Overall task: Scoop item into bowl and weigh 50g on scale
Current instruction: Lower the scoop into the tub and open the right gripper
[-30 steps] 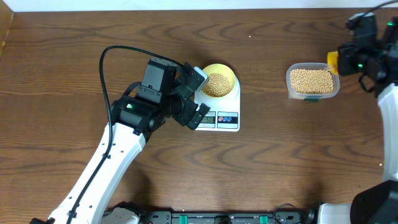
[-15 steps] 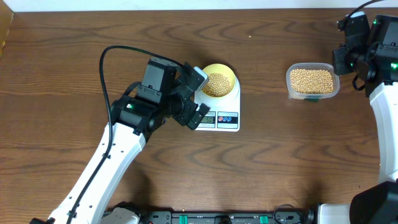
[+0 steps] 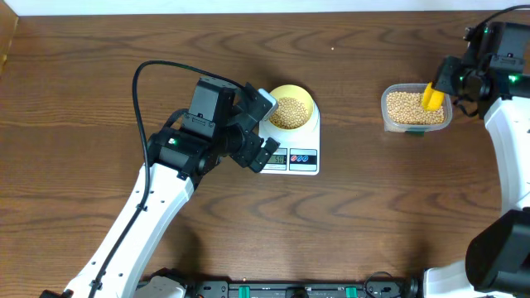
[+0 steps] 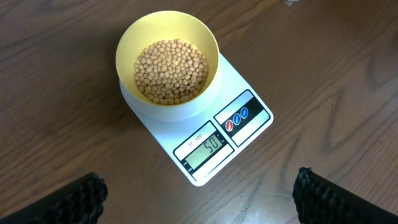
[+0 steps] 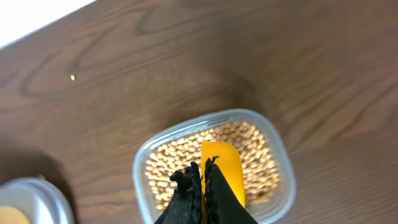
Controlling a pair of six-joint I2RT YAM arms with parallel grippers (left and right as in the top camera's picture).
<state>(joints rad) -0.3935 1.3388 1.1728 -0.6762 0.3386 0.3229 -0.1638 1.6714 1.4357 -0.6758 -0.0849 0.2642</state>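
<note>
The pale yellow bowl [image 3: 291, 109] [image 4: 168, 59] holds beige beans [image 4: 171, 71] and stands on the white scale [image 3: 303, 159] [image 4: 245, 115], whose display reads 50. My left gripper [image 3: 266, 129] [image 4: 199, 205] hovers just left of the scale, open wide, with nothing between its fingers. At the far right, my right gripper [image 3: 447, 81] [image 5: 204, 173] is shut on the handle of a yellow scoop [image 3: 431, 97] [image 5: 222, 165]. The scoop's blade hangs over the beans [image 5: 180, 158] in the clear tub [image 3: 416, 108] [image 5: 146, 168].
The left arm's white links and black cable [image 3: 145, 74] cross the table's left half. A white surface [image 5: 31, 18] borders the table's far edge. Bare wood lies between the scale and the tub.
My right arm has turned, and the yellow scoop, hidden half a second ago, now shows over the tub's right side. The left arm, bowl and scale have not moved.
</note>
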